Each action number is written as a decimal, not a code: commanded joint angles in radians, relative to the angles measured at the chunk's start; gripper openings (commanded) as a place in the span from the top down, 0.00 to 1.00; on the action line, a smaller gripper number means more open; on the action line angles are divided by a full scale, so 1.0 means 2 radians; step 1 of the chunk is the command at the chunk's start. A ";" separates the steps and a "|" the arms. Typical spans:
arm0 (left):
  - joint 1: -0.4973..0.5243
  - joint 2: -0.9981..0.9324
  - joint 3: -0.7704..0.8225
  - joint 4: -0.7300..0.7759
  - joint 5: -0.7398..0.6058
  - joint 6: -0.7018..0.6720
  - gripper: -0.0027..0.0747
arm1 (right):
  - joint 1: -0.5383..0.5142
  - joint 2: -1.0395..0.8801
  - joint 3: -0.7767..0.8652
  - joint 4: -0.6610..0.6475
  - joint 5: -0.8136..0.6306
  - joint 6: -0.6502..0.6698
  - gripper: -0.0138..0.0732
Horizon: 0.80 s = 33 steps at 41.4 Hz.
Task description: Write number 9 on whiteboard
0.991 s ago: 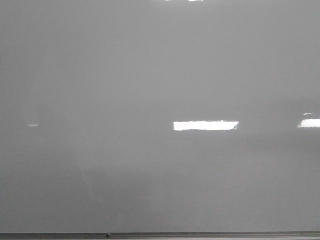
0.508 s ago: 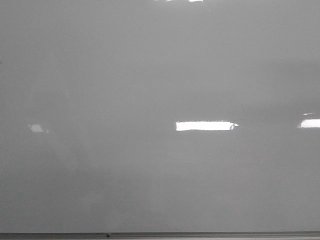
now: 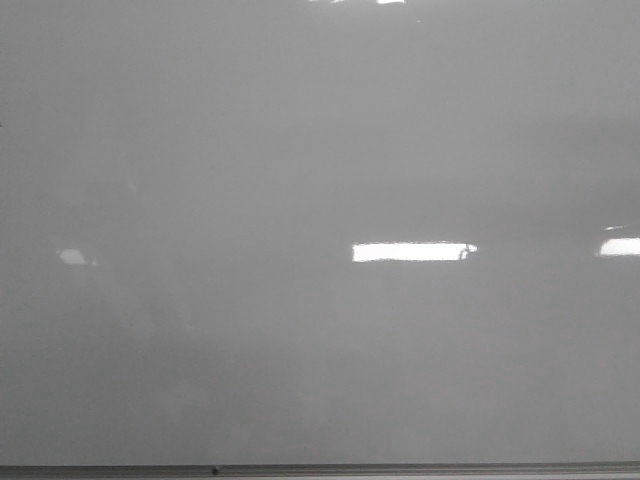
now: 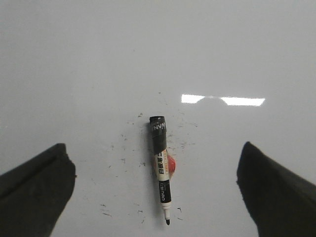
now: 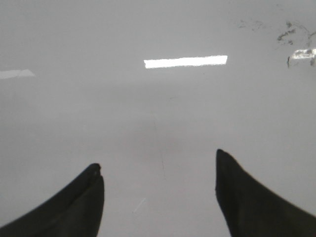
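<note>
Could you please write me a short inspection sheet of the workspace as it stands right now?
Surface: whiteboard glossy, pale grey, with light reflections; grey edge strip along the bottom in the front view.
Job's things: no 9 seen; uncapped marker lies flat on the board, a small red object beside it.
Clutter: scattered dark ink specks around the marker; smudges in the right wrist view.
End effectors: left end effector open above the marker, not touching; right end effector open, empty.
Cables: nothing seen.
Surroundings: nothing seen beyond the board.

Front cam faces whiteboard [image 3: 300, 150]; both wrist cams look down, close.
</note>
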<state>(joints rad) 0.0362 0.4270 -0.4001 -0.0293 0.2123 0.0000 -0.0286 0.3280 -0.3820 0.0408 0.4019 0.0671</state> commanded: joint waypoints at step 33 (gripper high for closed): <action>-0.021 0.408 -0.078 -0.060 -0.126 -0.008 0.13 | -0.003 0.008 -0.019 -0.002 -0.044 -0.001 0.19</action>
<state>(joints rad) -0.0136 1.1813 -0.5145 -0.1381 0.0571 0.0000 -0.0286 0.3280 -0.3835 0.0408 0.4019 0.0671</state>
